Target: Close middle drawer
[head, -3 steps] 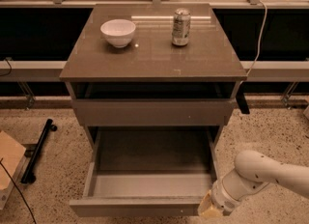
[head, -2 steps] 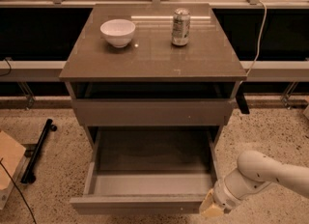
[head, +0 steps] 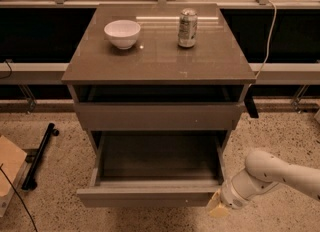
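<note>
The middle drawer [head: 150,196] stands pulled far out beneath the counter [head: 160,63], well forward of its front edge. The gripper [head: 218,207] sits low in front of the counter's right-hand corner, against the drawer front's end; whether it is apart or together cannot be told.

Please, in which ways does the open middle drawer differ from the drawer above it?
The middle drawer is pulled far out, showing its inner floor; the upper drawer is out only slightly, showing a dark gap. The middle drawer's front panel looks lower than the upper drawer's. The gripper sits at the middle drawer's front right corner, away from the upper drawer. Both are grey-brown, handle-less and equally broad.
</note>
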